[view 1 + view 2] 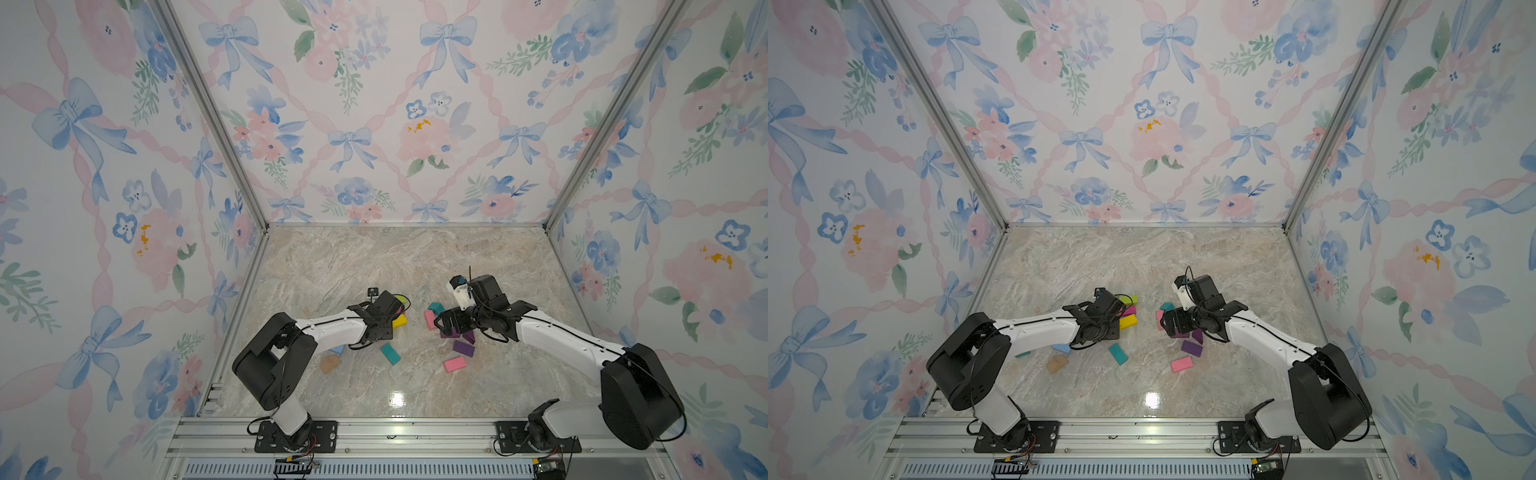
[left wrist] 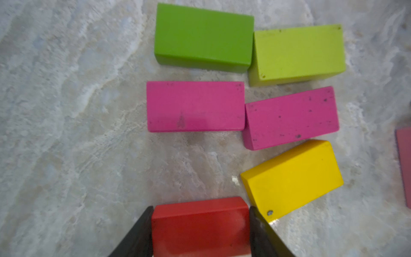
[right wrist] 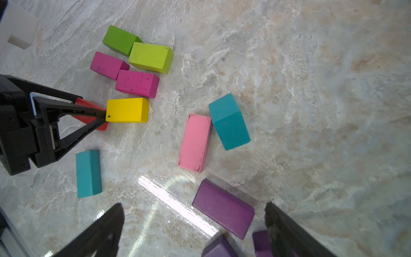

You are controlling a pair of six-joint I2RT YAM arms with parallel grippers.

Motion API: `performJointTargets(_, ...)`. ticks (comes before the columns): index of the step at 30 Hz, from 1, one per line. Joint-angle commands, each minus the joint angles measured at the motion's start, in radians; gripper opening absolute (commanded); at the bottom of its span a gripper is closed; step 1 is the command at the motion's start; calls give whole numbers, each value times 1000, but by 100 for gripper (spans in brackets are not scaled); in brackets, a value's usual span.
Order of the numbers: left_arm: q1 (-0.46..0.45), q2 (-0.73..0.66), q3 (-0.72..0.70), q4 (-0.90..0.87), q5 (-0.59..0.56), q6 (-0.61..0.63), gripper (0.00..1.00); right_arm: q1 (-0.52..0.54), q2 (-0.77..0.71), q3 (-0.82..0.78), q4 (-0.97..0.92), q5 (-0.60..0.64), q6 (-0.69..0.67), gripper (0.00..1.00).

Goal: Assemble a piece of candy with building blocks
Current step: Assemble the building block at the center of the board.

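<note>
**Left gripper (image 2: 201, 209) pinches a red rectangular matte block (image 2: 200, 229); right gripper (image 3: 193, 204) spread wide**

In both top views the small matte building blocks (image 1: 1118, 354) lie scattered on the marble-patterned tabletop (image 1: 415, 266), in the lower middle of the frame between the two arms. The left arm (image 1: 332, 328) reaches in from the lower left, and its wrist hides most of a cluster where a yellow rectangular block (image 1: 400, 321) shows. Just below it lie a teal rectangular block (image 1: 390, 353), a tan block (image 1: 330, 364) and a light blue block (image 1: 337, 350). The right arm (image 1: 552, 332) comes in from the lower right. Below its wrist lie a purple rectangular block (image 1: 463, 348) and a pale pink rectangular block (image 1: 454, 364).

In the left wrist view the black fingers (image 2: 142, 231) press on both ends of the red block, one finger just beside the yellow block's corner. Beyond lie two magenta rectangular blocks (image 2: 195, 106), end to end and touching. Past those, a dark green block (image 2: 203, 36) touches a lime-green block (image 2: 298, 53).

In the right wrist view the right gripper's fingers stand far apart and grip nothing. A second purple block (image 3: 223, 210) lies on the tabletop between them. Further out, a second pink block (image 3: 194, 142) touches a second teal block (image 3: 229, 122).
</note>
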Motion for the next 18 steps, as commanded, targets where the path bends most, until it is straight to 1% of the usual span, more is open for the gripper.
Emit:
performJointTargets(1,24,35,34,-35,-28,56,48,-9,-16,8,-26,3,-9,99)
performJointTargets(7,53,62,58,-34,-17,80,49,-9,-19,9,-32,7,-6,99)
performJointTargets(18,71,99,88,-30,-3,116,51,-7,-12,19,-38,11,-3,99)
